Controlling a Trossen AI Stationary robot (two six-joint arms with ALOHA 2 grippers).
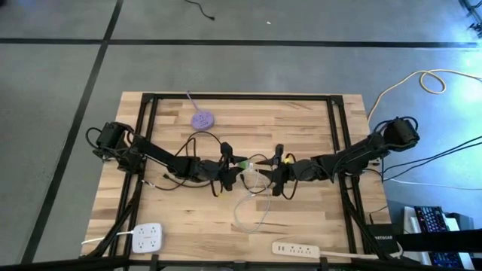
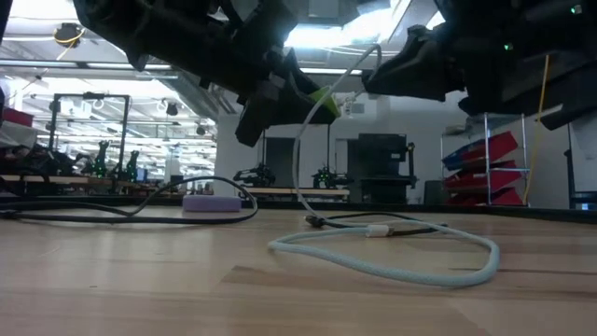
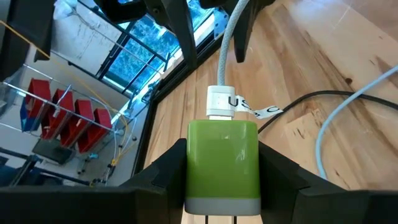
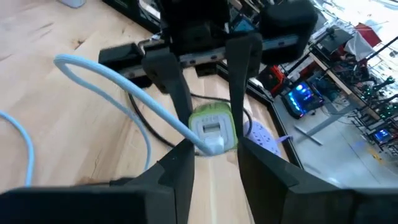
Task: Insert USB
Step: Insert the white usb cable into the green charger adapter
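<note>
A green charger block (image 3: 222,163) hangs above the middle of the table with my left gripper (image 1: 235,163) shut on it. A white USB plug (image 3: 220,102) sits in the block's far face. Its pale cable (image 2: 298,159) droops to a loop (image 1: 248,213) lying on the wood. My right gripper (image 4: 214,158) faces the block from the table's right, open. Its fingers (image 3: 184,37) stand on either side of the cable just behind the plug, with a gap showing. My left gripper pinches the charger block's two side faces (image 3: 194,165) between its two fingers. The fingers come nearly level from the table's left. The block is lifted clear of the table, its plug face turned toward the right gripper and its grey prong end (image 3: 221,206) back between the fingers.
A purple disc (image 1: 202,119) lies at the far side with a black cord (image 1: 197,144) looping near it. A white outlet block (image 1: 147,238) and a white power strip (image 1: 299,248) lie along the near edge. Black frame rails (image 1: 335,128) border the table.
</note>
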